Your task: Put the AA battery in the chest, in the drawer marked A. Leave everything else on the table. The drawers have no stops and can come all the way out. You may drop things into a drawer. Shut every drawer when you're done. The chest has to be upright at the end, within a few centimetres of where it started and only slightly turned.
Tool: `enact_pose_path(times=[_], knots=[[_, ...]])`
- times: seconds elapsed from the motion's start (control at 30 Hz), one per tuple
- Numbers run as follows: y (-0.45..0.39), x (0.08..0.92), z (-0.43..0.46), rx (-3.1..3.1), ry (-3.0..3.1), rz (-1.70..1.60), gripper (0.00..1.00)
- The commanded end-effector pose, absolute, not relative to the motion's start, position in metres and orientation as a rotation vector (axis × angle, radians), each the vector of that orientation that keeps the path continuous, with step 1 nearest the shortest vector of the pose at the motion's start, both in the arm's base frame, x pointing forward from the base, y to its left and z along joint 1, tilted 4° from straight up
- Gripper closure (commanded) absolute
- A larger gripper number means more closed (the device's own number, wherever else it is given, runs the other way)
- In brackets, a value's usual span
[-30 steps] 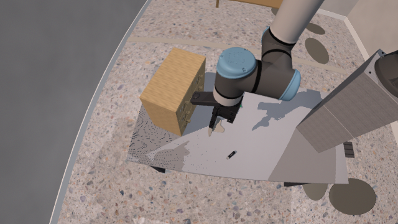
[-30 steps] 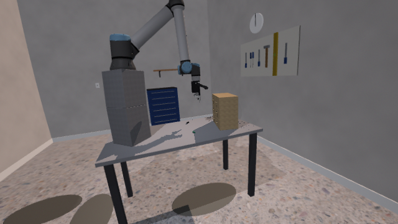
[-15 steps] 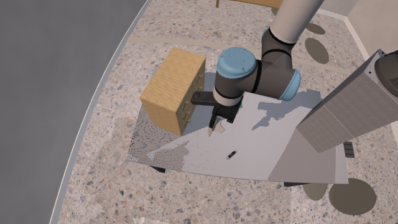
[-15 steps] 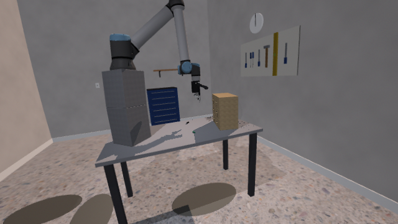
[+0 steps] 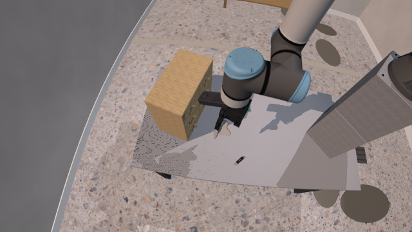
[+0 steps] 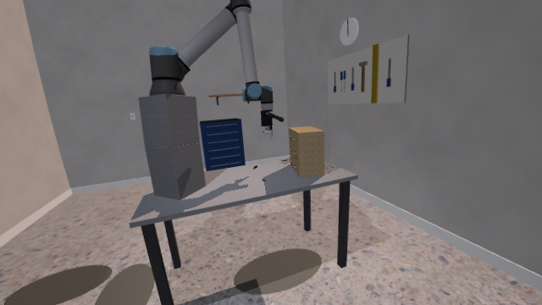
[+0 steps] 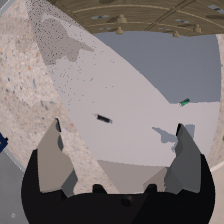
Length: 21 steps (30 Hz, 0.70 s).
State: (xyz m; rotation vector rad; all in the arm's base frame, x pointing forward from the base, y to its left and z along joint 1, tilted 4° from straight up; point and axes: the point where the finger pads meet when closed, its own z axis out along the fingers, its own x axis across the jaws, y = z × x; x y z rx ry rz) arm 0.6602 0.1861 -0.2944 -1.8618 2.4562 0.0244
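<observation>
Fingers point(image 5: 215, 133) point(image 6: 271, 133) spread above the table point(image 5: 257, 142) point(image 6: 212, 200) point(image 7: 120, 140), apparently empty.

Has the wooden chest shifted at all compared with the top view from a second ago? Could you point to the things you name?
No. In the top view the chest point(image 5: 178, 84) point(image 6: 311, 152) sits at the same place against the table's point(image 5: 257, 174) point(image 6: 212, 203) left end, with no visible shift or turn.
</observation>
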Motion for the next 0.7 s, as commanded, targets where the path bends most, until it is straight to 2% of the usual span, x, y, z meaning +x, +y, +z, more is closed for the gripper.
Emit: enact_pose_path(times=[0.0,0.67], knots=[[0.182,0.661,-0.294,-1.764,2.527,0.026,0.00],[0.151,0.661,-0.293,-1.018,2.916,0.050,0.00]])
